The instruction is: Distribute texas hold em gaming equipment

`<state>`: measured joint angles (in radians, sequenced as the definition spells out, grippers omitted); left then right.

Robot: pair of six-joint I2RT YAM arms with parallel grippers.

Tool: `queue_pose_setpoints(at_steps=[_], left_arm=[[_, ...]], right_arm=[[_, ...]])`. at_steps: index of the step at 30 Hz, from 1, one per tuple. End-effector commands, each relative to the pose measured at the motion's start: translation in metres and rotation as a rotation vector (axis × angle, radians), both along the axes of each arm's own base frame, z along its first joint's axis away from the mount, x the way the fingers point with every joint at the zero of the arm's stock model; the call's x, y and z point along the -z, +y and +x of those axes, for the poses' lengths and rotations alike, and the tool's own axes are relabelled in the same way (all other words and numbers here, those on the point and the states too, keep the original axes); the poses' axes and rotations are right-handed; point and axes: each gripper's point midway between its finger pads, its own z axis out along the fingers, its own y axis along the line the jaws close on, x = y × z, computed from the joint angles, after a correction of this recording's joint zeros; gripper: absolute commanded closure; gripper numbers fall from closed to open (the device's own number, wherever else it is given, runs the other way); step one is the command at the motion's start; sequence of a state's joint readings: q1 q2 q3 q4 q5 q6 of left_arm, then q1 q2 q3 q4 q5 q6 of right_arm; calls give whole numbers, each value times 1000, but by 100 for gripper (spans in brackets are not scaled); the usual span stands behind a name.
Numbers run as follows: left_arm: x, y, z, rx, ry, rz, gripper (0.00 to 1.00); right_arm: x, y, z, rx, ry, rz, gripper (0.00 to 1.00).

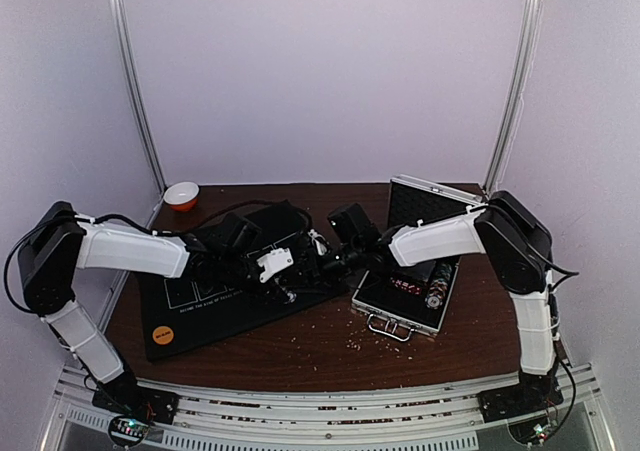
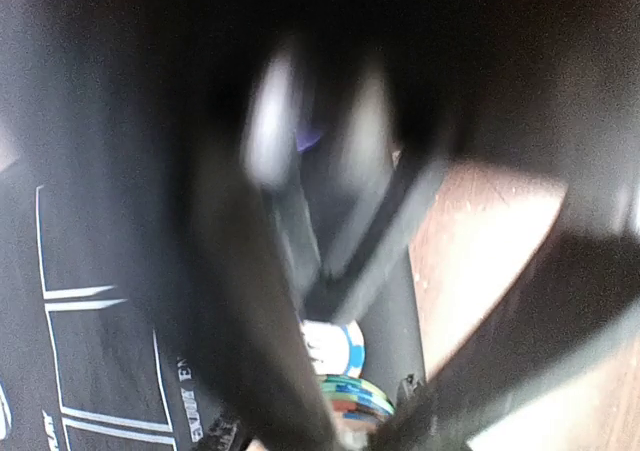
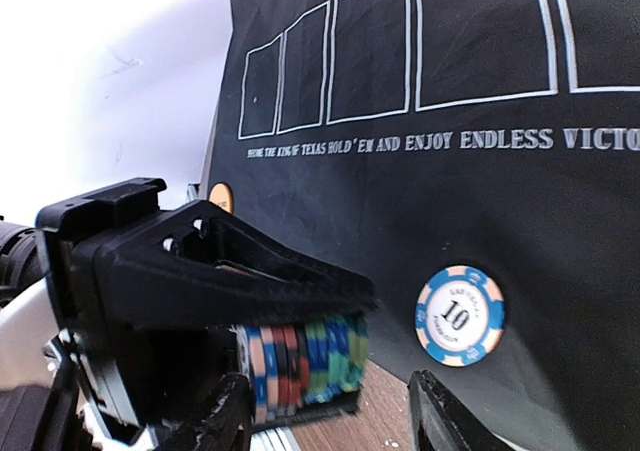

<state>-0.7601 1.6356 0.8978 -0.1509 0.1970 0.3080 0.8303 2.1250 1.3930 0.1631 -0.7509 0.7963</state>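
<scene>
**A:** What does the room look like?

**B:** Plain pale walls (image 1: 320, 71) close in the far and side edges. Two metal posts (image 1: 135, 91) rise near the far corners. The table (image 1: 320, 361) is dark brown wood, and pale crumbs (image 1: 365, 343) lie scattered toward its near edge.

**A:** And on the surface?

**B:** A black mat (image 1: 200, 306), printed with white card outlines and a Texas Hold'em slogan, covers much of the left half. An orange disc (image 1: 165, 336) lies on the mat's near left corner. A small orange-and-white bowl (image 1: 181, 195) sits at the table's far left corner. On the right half a silver case (image 1: 385, 321) stands open with its lid raised toward the far edge. There are case chips (image 1: 435, 289) in its black lining.

**A:** Where are the arms?

**B:** Both reach to the middle of the table and meet at the mat's right edge. The left gripper (image 1: 290, 274) is clamped on a chip stack (image 3: 300, 361) of striped chips on edge, with one black finger lying along the top. The stack hangs where the mat gives way to bare wood.

**A:** And the right gripper (image 3: 335, 423)?

**B:** Its jaws stand apart with nothing between them, and the tips are close to the stack.

**A:** Is anything loose?

**B:** A single chip (image 3: 460, 314), blue and white and marked 10, lies flat on the mat near the stack.
</scene>
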Motion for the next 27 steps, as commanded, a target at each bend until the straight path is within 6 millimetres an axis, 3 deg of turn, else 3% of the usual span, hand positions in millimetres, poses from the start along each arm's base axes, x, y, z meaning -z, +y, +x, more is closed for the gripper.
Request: queue_pose_setpoints(at_steps=[1, 6, 11, 15, 20, 27], left_arm=[[0, 28, -8, -92, 64, 57, 100], [6, 38, -8, -140, 77, 97, 100], [2, 57, 9, -316, 119, 75, 100], [-7, 101, 33, -575, 136, 44, 100], [-14, 179, 54, -945, 141, 25, 100], [-23, 262, 44, -1328, 134, -31, 100]], right_arm=[[13, -35, 17, 103, -53, -153, 45], [-7, -43, 19, 113, -111, -159, 45], [-24, -54, 21, 120, -178, -186, 45], [-37, -65, 19, 113, -234, -203, 45], [-49, -72, 12, 89, -284, -201, 45], [-47, -83, 6, 51, -336, -236, 45]])
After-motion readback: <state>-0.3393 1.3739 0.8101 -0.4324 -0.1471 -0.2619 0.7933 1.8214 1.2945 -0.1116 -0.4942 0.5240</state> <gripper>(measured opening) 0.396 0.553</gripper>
